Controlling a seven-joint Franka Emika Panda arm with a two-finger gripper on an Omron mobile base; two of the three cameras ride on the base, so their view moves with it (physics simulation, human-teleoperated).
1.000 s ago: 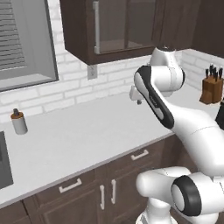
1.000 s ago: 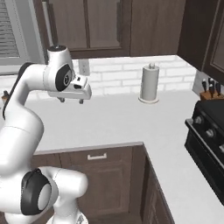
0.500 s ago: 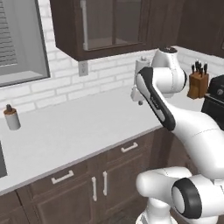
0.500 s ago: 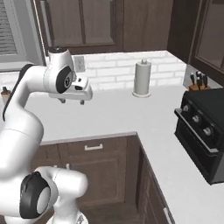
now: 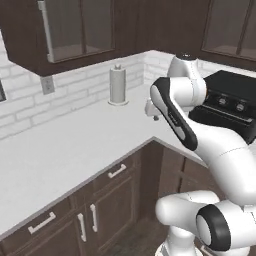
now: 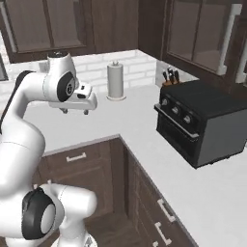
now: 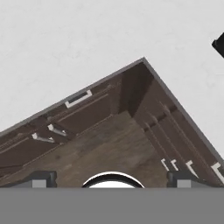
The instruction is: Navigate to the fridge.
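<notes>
The fridge is out of view. My gripper (image 5: 152,113) hangs over the floor, short of the inner corner of the white L-shaped counter (image 5: 65,150), pointing down, and is seen from the other side as the gripper (image 6: 75,111). In the hand view its two dark fingertips (image 7: 43,179) stand wide apart with nothing between them, so it is open. Below them lies the wooden floor (image 7: 105,148).
A paper towel roll (image 5: 118,85) stands against the brick back wall. A black countertop oven with knobs (image 6: 202,120) sits on the right arm of the counter, a knife block (image 6: 170,77) behind it. Dark-brown cabinets (image 5: 95,210) run below and above the counter.
The whole scene has slid left in both base views, so the camera has turned right. The window and small bottle have left view and the oven has come closer. The arm's pose is unchanged.
</notes>
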